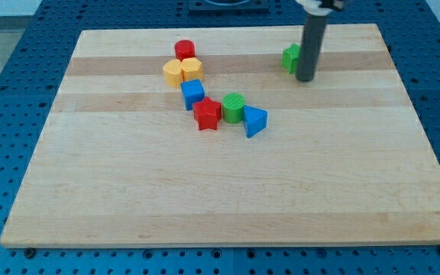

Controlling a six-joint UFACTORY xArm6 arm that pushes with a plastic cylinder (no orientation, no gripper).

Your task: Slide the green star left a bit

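- Wooden board (228,191): pale planks, bare across the whole stretch toward the view's bottom; every block lies in its upper half.
- Blue triangular block (254,121): lowest block in the view, at the right end of the central cluster, touching or just beside the green cylinder (233,108).
- Red star (207,114): just left of the green cylinder, with the blue cube (192,93) touching it up-left.
- Yellow blocks (182,70): two, side by side, shapes roughly hexagonal or rounded, hard to settle; a red cylinder (184,50) sits just above them.
- Green star (290,58): task item. Stands alone near the view's top, right of centre, well apart from the cluster. Only its left portion shows; the rod covers its right side, so the star outline cannot be fully confirmed. Bright green, low, flat-topped.
- My tip (305,79): lower end of a dark upright rod, resting on the board at the green star's right side, slightly toward the view's bottom. Touching or just short of touching; I cannot tell which. Rod carries nothing and has no jaws to open or close; it only pushes.
- Governing relation: green star lies to the view's left of my tip, so a leftward stroke would carry the block the required way. Because my tip sits a little low of the block's middle, I judge the push may also nudge the star toward the view's top or turn it.
- Path: board to the star's left is open up to the yellow blocks and red cylinder, which are well apart; a short slide looks unobstructed.
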